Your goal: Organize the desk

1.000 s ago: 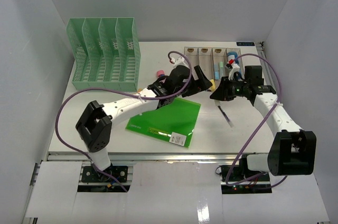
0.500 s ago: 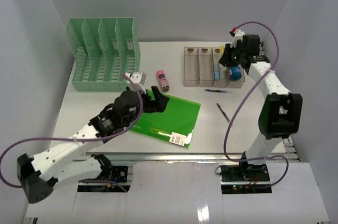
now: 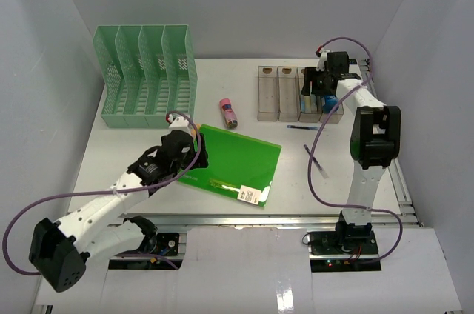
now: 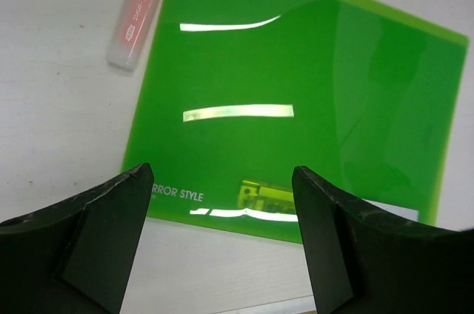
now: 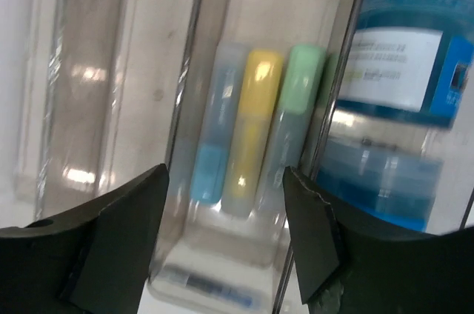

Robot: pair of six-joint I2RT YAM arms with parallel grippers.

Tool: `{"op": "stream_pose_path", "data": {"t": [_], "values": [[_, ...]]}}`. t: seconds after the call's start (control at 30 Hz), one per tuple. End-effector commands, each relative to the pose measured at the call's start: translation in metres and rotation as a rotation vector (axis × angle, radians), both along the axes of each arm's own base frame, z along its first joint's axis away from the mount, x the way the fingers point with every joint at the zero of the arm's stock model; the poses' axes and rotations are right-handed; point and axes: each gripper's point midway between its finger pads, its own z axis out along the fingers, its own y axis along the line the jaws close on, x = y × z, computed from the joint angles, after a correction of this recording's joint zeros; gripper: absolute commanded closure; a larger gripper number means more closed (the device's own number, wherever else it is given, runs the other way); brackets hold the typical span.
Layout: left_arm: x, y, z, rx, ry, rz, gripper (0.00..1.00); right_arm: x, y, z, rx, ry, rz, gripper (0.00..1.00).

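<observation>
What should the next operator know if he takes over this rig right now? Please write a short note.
Left tool: open, holding nothing, over the left edge of the green folder.
Right tool: open, holding nothing, above the clear tray, over the compartment with three markers; a blue jar is in the next compartment.
Loose on the desk: the folder, a pink marker, a blue pen and a second pen.
Done: markers and jar in the tray. Left: folder, probably to the green rack; pink marker and pens, probably to the tray.
</observation>
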Motion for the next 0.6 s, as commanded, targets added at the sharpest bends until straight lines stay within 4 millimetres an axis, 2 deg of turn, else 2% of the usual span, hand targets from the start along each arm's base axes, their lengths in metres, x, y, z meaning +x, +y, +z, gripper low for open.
{"op": "stream_pose_path", "data": {"t": [0.0, 0.03, 0.07, 0.13, 0.17, 0.23, 0.27, 0.37, 0.47, 0.57], "values": [[0.014, 0.002, -0.005, -0.027, 0.048, -0.017, 0.17, -0.032, 0.013, 0.085, 0.1, -0.138, 0.129, 0.28], [0.017, 0.005, -0.009, -0.022, 0.065, -0.01, 0.19, -0.052, 0.026, 0.101, 0.141, -0.16, 0.233, 0.25], [0.021, 0.009, -0.013, -0.013, 0.084, -0.003, 0.2, -0.08, 0.041, 0.109, 0.191, -0.17, 0.36, 0.23], [0.029, 0.013, -0.02, 0.019, 0.109, -0.003, 0.23, -0.132, 0.058, 0.105, 0.268, -0.181, 0.568, 0.23], [0.035, 0.017, -0.023, 0.035, 0.121, 0.005, 0.24, -0.157, 0.067, 0.109, 0.309, -0.201, 0.651, 0.23], [0.044, 0.02, -0.029, 0.074, 0.131, -0.005, 0.28, -0.196, 0.078, 0.126, 0.359, -0.264, 0.758, 0.23], [0.05, 0.02, -0.032, 0.092, 0.139, -0.009, 0.29, -0.211, 0.08, 0.122, 0.367, -0.273, 0.786, 0.23], [0.072, 0.018, -0.035, 0.154, 0.117, -0.041, 0.34, -0.24, 0.084, 0.118, 0.387, -0.318, 0.849, 0.22], [0.088, 0.022, -0.041, 0.215, 0.092, -0.06, 0.37, -0.251, 0.074, 0.129, 0.384, -0.389, 0.859, 0.21], [0.099, 0.021, -0.045, 0.261, 0.063, -0.121, 0.4, -0.259, 0.072, 0.131, 0.413, -0.426, 0.87, 0.2]]}}
